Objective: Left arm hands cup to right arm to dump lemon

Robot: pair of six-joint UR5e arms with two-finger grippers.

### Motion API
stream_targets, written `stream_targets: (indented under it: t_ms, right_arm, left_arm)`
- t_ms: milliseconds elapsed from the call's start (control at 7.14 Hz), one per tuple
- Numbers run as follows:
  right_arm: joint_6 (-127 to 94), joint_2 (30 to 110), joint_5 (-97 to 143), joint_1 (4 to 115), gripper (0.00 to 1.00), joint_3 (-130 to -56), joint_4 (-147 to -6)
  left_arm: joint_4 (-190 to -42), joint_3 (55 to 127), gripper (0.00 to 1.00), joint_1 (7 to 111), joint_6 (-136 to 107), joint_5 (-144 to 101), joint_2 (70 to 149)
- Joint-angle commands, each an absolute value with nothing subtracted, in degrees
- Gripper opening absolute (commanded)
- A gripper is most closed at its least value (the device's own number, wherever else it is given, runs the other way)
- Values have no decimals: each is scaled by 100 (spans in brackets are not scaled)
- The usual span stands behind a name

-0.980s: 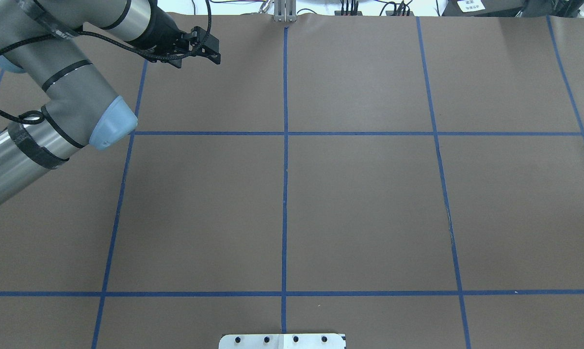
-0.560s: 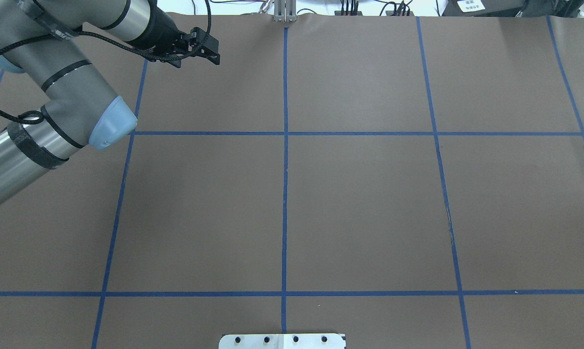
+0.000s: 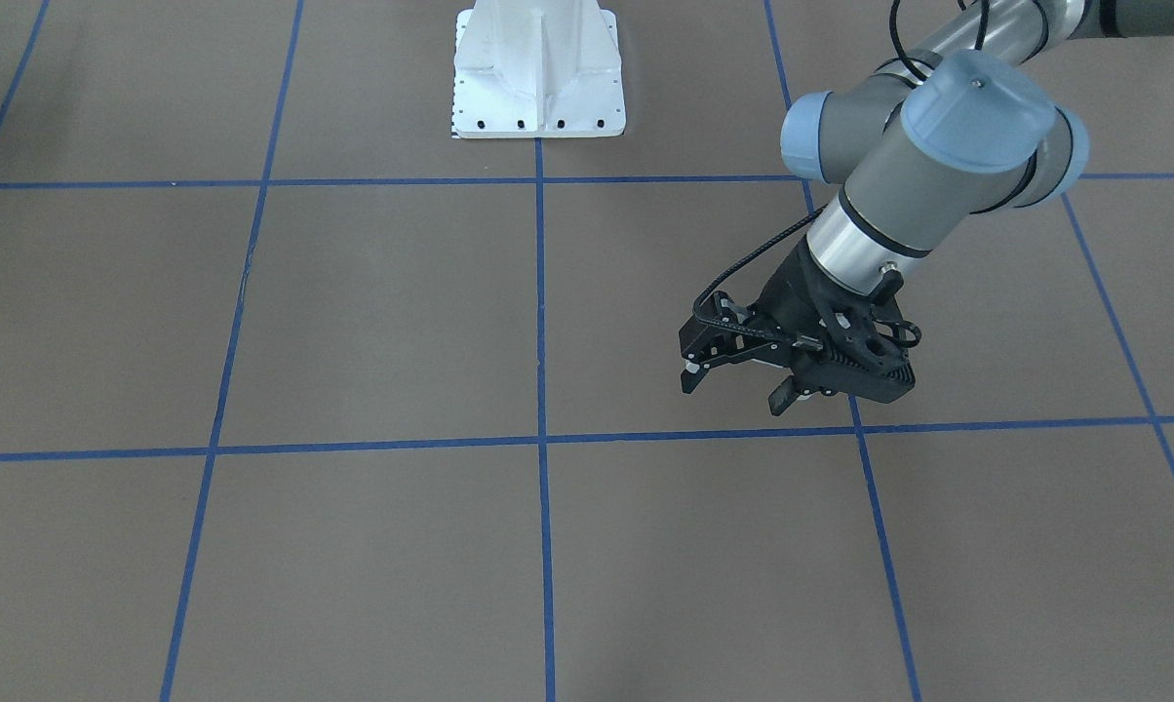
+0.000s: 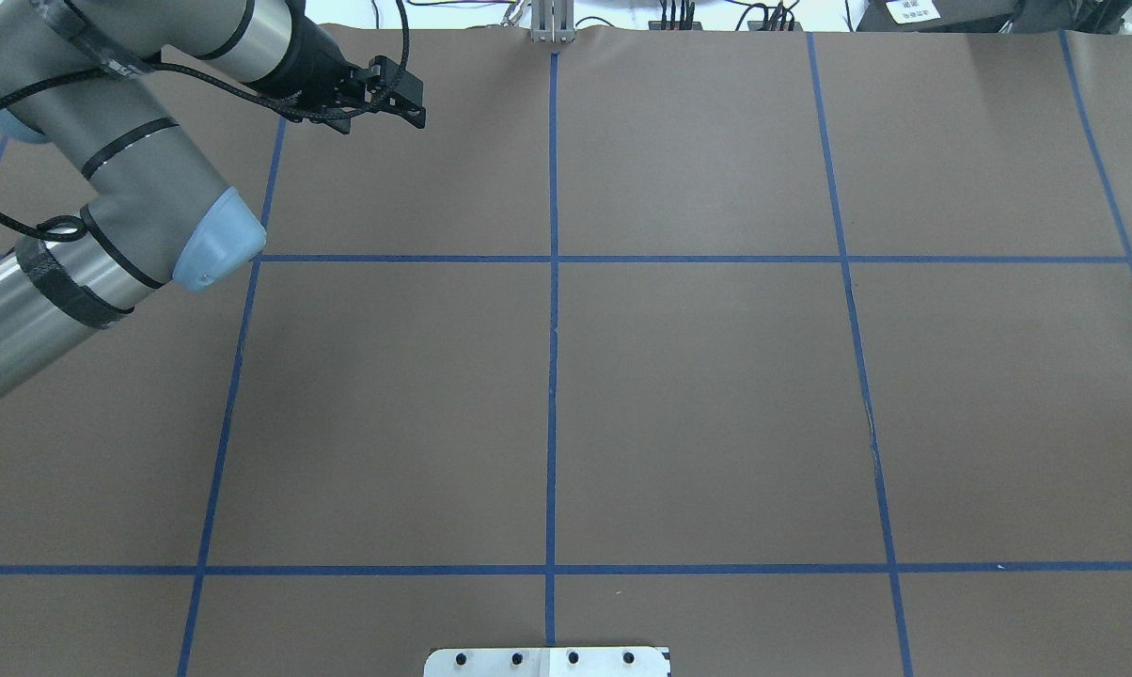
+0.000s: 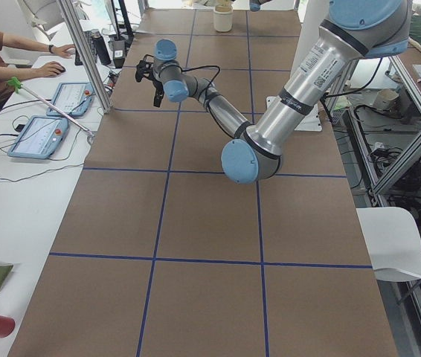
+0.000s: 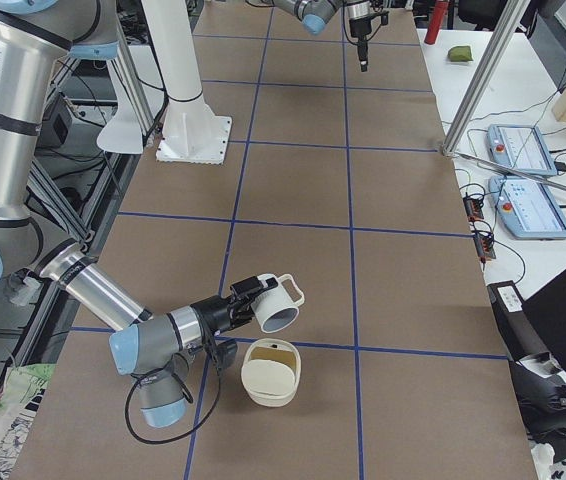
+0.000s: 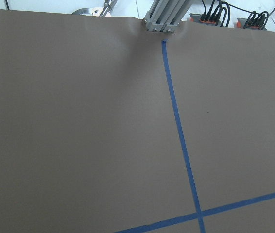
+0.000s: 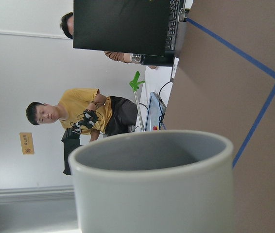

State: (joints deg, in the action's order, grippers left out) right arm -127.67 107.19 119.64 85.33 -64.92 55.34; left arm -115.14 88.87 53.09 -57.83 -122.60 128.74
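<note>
Mug of white ceramic (image 6: 275, 300), grey inside, tipped sideways at right arm's black gripper (image 6: 251, 303), cannot tell whether clamped; just beside round cream bowl (image 6: 268, 390), yellowish within. Left black gripper (image 3: 735, 389) spread apart, empty.

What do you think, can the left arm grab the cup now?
Probably not. The left arm is at the table's far end, while the cup hangs tipped near a bowl at the right arm's tip.
</note>
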Motion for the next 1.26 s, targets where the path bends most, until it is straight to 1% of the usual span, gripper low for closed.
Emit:
stream_targets:
  t_ms: [0, 280, 560, 700, 980, 1120]
  right_arm:
    - [-11397, 10758, 12224, 8534, 25, -6696, 5485]
    - [-10132, 10758, 12348, 8534, 25, -6942, 5170]
    - [-8524, 10740, 12349, 8534, 25, -7730, 3769]
    - [-8029, 10679, 12349, 8508, 25, -8274, 2866]
    - [-6914, 10207, 12349, 8403, 25, -9425, 496]
    - [-6177, 9839, 12331, 8402, 25, -9700, -543]
  left_arm:
    - [-11514, 8886, 100, 5309, -5783, -12261, 12867]
    - [-11522, 8886, 100, 5309, -5792, -12270, 12780]
    - [-11522, 8886, 100, 5300, -5792, -12270, 12692]
    - [-11522, 8894, 100, 5309, -5792, -12278, 12648]
    - [-11566, 8903, 100, 5309, -5792, -12296, 12490]
    - [-11593, 8903, 100, 5309, -5792, -12287, 12437]
